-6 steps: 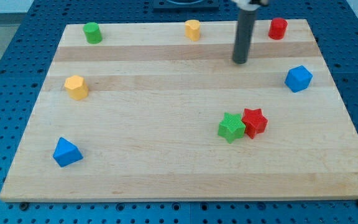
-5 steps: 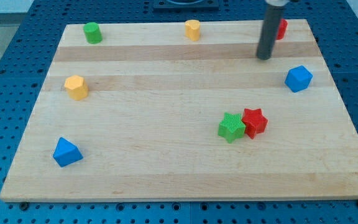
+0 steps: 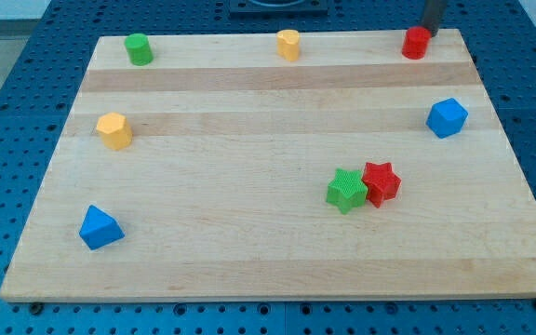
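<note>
My tip is at the view's top right, just right of and behind the red cylinder, close to it or touching; I cannot tell which. Only the rod's lower end shows at the frame's top edge. A blue cube lies below, near the board's right edge. A green star and a red star sit side by side, touching, right of the middle. A yellow heart-shaped block stands at the top middle.
A green cylinder sits at the top left, a yellow hexagonal block at the left, a blue triangular block at the bottom left. The wooden board rests on a blue perforated table.
The rod has moved right and towards the view's top, from the board's upper middle to beside the red cylinder. No block has visibly moved.
</note>
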`<state>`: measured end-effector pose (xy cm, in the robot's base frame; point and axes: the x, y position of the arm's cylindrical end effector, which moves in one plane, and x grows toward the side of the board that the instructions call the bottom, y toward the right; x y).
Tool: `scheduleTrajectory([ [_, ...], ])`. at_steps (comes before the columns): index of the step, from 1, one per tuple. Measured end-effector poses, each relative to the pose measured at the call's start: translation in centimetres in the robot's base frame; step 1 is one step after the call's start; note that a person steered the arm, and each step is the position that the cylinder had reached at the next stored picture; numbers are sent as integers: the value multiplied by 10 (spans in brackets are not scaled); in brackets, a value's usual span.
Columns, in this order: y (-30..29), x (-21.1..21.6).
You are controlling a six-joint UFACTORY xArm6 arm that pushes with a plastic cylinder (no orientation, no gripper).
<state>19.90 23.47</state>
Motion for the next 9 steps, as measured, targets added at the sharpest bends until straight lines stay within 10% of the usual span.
scheduleTrajectory([
  [9, -129, 130],
])
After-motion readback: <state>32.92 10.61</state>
